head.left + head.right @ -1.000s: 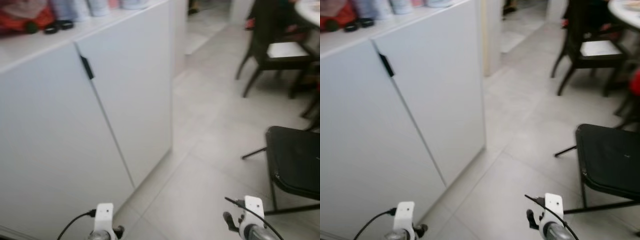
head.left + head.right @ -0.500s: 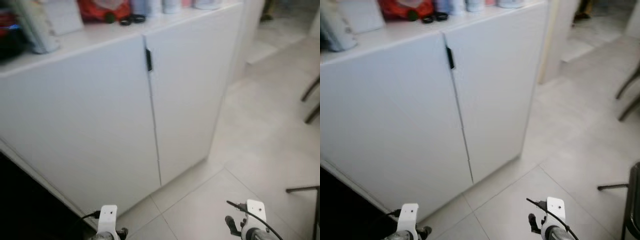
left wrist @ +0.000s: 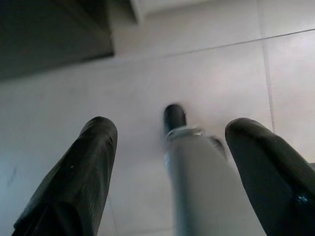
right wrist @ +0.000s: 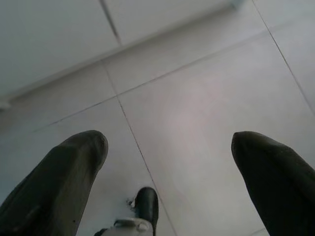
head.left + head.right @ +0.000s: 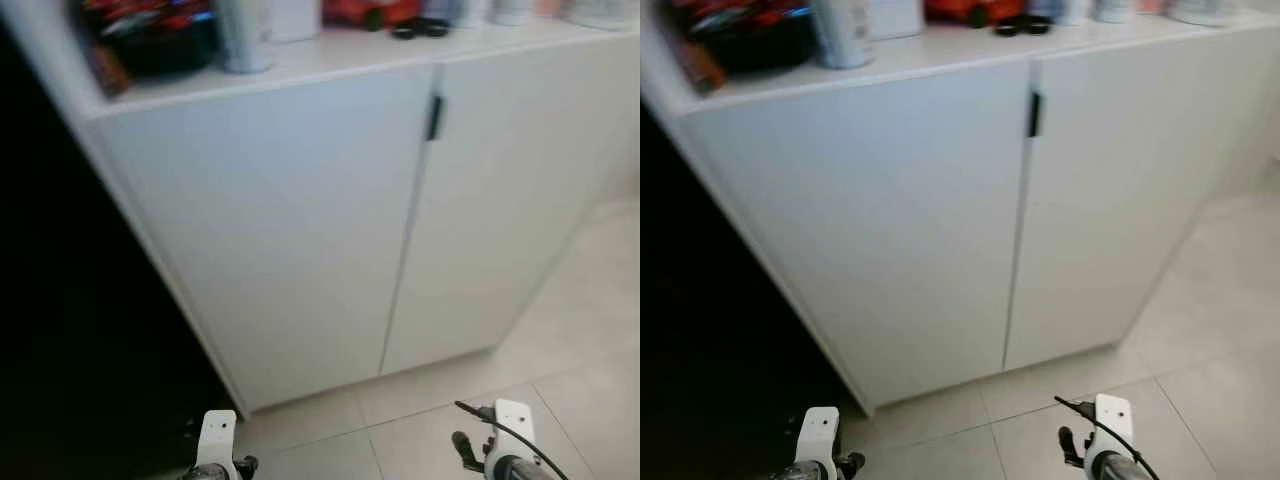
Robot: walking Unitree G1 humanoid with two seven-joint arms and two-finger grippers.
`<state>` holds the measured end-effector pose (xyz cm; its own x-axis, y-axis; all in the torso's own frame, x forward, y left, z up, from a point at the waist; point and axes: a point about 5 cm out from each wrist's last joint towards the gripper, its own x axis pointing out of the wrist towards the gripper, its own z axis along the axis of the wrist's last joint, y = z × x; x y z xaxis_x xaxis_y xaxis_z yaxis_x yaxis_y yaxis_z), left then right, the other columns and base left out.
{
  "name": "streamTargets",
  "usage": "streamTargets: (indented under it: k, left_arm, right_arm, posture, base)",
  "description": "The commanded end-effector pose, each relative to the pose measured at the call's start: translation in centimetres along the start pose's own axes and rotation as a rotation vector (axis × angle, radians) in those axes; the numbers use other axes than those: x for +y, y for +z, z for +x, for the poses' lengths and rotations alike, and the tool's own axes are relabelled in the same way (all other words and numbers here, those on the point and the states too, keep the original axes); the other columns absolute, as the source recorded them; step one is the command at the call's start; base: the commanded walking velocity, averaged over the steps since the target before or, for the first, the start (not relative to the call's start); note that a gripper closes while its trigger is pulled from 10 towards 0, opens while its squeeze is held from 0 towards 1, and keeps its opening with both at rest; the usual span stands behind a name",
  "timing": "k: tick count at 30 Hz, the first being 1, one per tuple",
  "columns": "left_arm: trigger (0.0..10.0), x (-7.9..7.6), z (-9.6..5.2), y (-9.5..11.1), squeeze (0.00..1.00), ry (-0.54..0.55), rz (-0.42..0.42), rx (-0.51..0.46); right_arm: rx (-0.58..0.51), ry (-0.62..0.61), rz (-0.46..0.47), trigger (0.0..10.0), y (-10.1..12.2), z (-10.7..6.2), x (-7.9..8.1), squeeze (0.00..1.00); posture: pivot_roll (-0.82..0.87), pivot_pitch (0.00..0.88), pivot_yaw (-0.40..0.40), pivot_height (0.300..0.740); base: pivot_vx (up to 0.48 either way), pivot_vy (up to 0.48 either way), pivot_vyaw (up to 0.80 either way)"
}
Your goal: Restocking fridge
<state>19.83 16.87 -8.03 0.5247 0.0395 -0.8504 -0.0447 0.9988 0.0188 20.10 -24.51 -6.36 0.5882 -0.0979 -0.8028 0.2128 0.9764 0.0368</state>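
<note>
White cabinet [image 5: 330, 230] with shut doors stands ahead, blurred bottles [image 5: 243, 35] and red packets [image 5: 140, 25] on top, a dark mass [image 5: 70, 330] to its left, while both idle grippers, left [image 3: 167, 162] and right [image 4: 167, 167], hang open and empty over the tiles [image 4: 197, 98].

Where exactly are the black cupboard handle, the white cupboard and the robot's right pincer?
black handle [image 5: 434, 117], left eye view, its middle.
white cupboard [image 5: 290, 230], left eye view, left door's face.
right pincer [image 4: 170, 162], right wrist view, midway between the fingertips.
</note>
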Motion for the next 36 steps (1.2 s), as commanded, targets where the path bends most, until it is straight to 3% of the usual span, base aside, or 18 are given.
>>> streamTargets:
  k: [1,5,9,18,27,36]
  left_arm:
    - [10.0,0.13,-0.01,-0.19,0.00,0.000,0.001,0.014]
    - [10.0,0.13,-0.01,-0.23,0.00,0.000,0.004,0.015]
    - [10.0,0.14,-0.01,-0.30,0.00,0.000,0.006,0.019]
    - [10.0,0.15,-0.02,-0.40,0.00,-0.003,0.001,0.022]
    - [10.0,0.15,-0.02,-0.39,0.00,-0.003,0.004,0.024]
    - [10.0,0.12,-0.02,-0.37,0.00,-0.005,0.000,0.024]
  right_arm:
    - [0.013,0.006,-0.002,10.0,-0.53,-0.03,0.13,0.00]
    - [0.014,0.007,-0.003,10.0,-0.60,-0.04,0.13,0.00]
    - [0.020,-0.007,0.046,10.0,-0.83,-0.05,0.11,0.00]
    - [0.014,-0.003,0.063,10.0,-0.90,-0.06,0.17,0.00]
    - [0.002,-0.015,0.018,10.0,-0.66,-0.06,0.03,0.00]
    - [0.006,-0.021,0.021,10.0,-0.67,-0.06,-0.01,0.00]
  posture:
    - [-0.18,0.000,0.036,0.740]
    - [-0.18,0.000,0.035,0.740]
    - [-0.18,0.000,0.036,0.740]
    - [-0.18,0.000,0.038,0.740]
    - [-0.18,0.000,0.038,0.740]
    - [-0.18,0.000,0.037,0.740]
  base:
    - [0.000,0.000,0.80]
    - [0.000,0.000,0.80]
    - [0.000,0.000,0.00]
    - [0.000,0.000,0.00]
    - [0.000,0.000,0.00]
    - [0.000,0.000,0.60]
